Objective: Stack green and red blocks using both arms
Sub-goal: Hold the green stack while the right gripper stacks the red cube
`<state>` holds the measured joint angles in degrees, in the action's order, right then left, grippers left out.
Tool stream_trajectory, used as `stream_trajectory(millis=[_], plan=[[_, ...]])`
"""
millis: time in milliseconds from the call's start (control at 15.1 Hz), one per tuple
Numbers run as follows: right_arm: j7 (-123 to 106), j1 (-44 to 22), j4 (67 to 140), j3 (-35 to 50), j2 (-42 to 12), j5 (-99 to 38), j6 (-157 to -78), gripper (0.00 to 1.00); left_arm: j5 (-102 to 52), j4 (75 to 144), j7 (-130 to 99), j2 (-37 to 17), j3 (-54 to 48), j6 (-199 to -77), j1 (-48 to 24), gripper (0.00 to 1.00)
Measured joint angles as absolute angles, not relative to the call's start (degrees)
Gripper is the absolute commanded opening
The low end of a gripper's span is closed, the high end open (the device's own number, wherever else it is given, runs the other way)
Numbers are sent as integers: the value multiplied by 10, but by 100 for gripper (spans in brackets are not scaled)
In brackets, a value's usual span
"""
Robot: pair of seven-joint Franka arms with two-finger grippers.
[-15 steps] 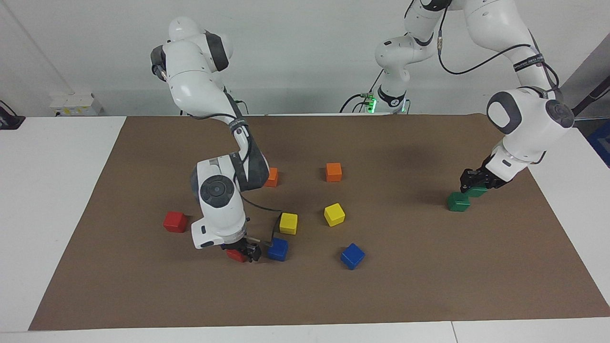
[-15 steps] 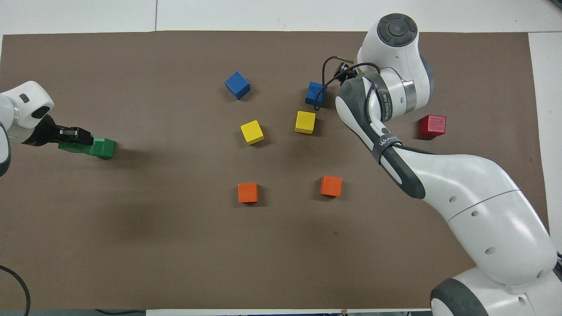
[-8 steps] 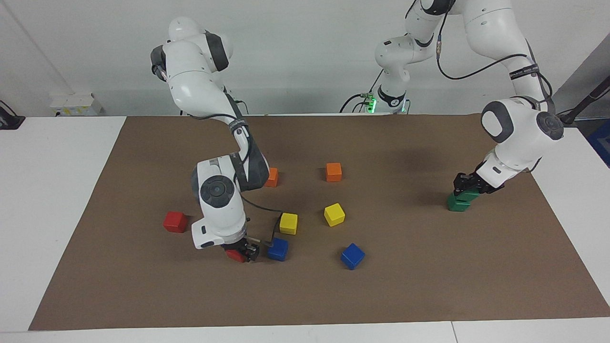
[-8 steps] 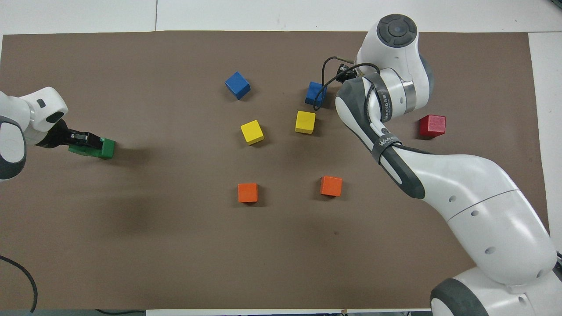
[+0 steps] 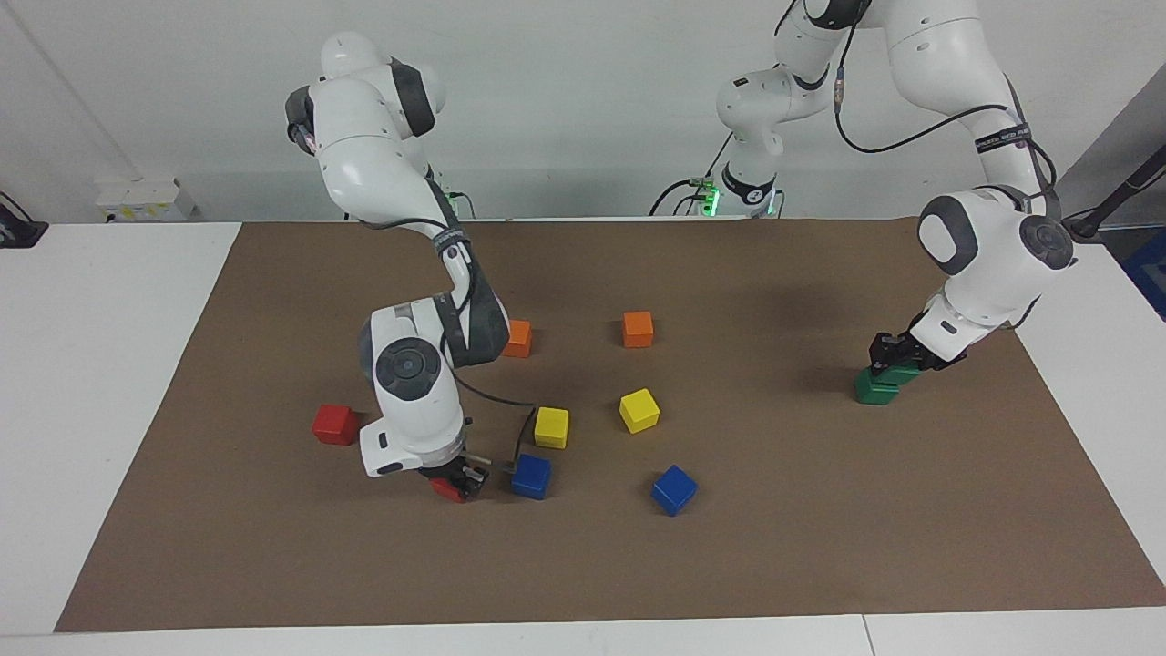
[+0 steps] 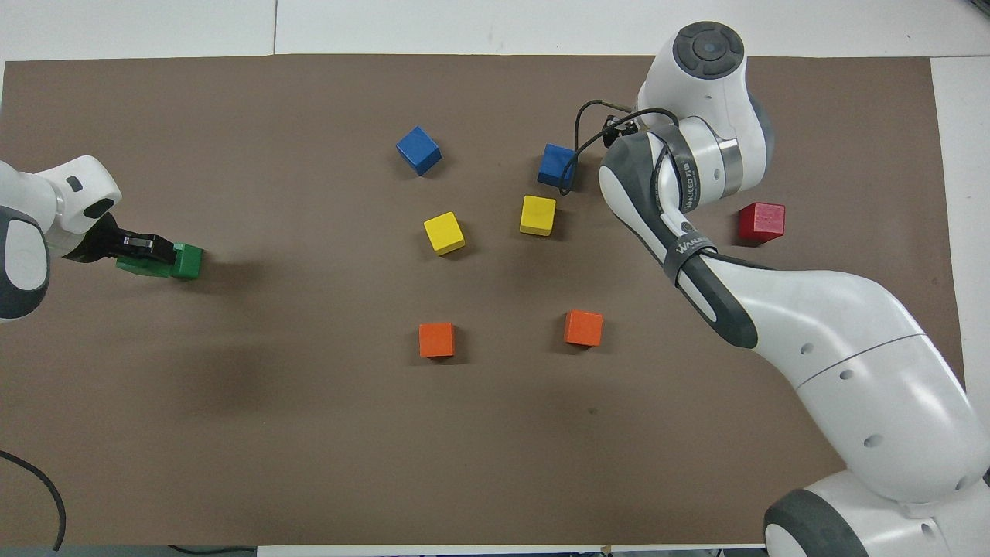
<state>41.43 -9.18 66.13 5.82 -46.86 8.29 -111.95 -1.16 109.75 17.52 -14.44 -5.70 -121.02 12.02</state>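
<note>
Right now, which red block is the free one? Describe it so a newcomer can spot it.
Start at the brown mat, at the right arm's end. A red block sits alone there, nearer the robots than the right hand. Unlike the other red block, nothing grips it.

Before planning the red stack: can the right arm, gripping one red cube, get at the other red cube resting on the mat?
Probably yes: the loose red cube sits alone beside the right gripper, nothing between them.

Lettering I could read: "WANKEED" on a grey strap (image 6: 685, 246) around the right arm (image 6: 812, 325); a second strap's print I could not make out.
</note>
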Motion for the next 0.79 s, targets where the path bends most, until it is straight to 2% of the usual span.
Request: stream_trajectory(millis=[132, 330, 529, 595, 661, 727, 793], plan=[[351, -75, 658, 58, -445, 83, -1078, 0, -11, 1098, 168, -144, -58, -1214, 119, 0], [237, -44, 685, 59, -373, 83, -1026, 0, -10, 1103, 158, -144, -58, -1221, 113, 0], [163, -3, 816, 60, -274, 83, -1070, 0, -8, 1108, 151, -144, -58, -1229, 107, 0], [139, 14, 869, 60, -248, 83, -1107, 0, -2, 1109, 150, -144, -58, -1230, 107, 35], [116, 31, 916, 60, -230, 83, -1147, 0, 2, 1110, 150, -144, -58, -1230, 107, 56], [97, 47, 957, 59, -219, 83, -1183, 0, 6, 1111, 150, -144, -58, -1231, 107, 63], [84, 59, 988, 59, -211, 83, -1210, 0, 7, 1112, 150, -144, -58, -1234, 107, 88]])
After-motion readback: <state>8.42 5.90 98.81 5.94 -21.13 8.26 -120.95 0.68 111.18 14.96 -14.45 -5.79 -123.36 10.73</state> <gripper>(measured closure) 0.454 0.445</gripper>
